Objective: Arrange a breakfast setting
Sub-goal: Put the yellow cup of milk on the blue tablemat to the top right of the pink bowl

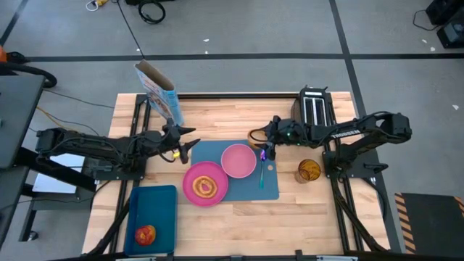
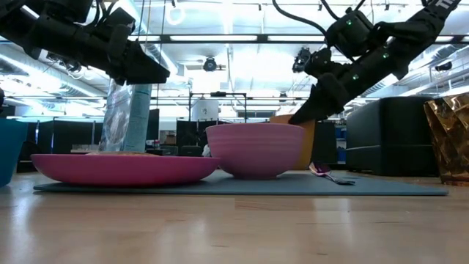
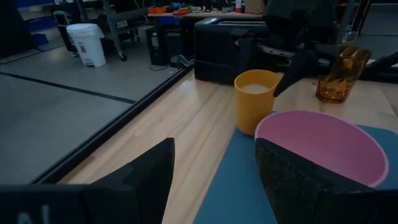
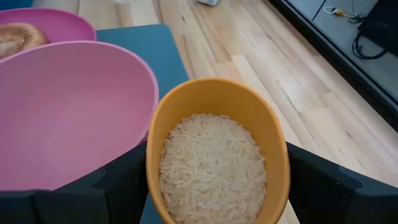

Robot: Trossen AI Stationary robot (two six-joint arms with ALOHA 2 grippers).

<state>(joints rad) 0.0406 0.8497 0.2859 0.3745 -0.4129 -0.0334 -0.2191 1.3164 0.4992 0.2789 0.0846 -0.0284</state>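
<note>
A blue placemat [image 1: 270,190] lies mid-table. On it are a pink plate [image 1: 205,183] bearing a bagel [image 1: 205,186], a pink bowl [image 1: 238,160] and a spoon [image 1: 262,171]. My right gripper [image 1: 259,138] is shut on a small orange cup [image 4: 214,155] filled with white grains, at the mat's far edge behind the bowl. My left gripper [image 1: 190,145] is open and empty at the mat's far left corner; it also shows in its wrist view [image 3: 214,180]. A blue cereal box [image 1: 158,90] stands at the far left. A red apple [image 1: 145,234] lies in a dark-blue tray [image 1: 163,206]. My right gripper pinches the orange cup's upper wall [image 4: 155,168] between its two fingers, one on each side just below the rim. The fingers come from the table's right, slanting down. The cup stands upright, mouth up, its rim looking oval between the fingers. Whether its base rests on the table, I cannot tell.
A black toaster [image 1: 317,107] stands at the far right behind my right arm. An amber glass [image 1: 309,171] stands right of the mat. Bare wood shows along the near edge and between the box and the toaster.
</note>
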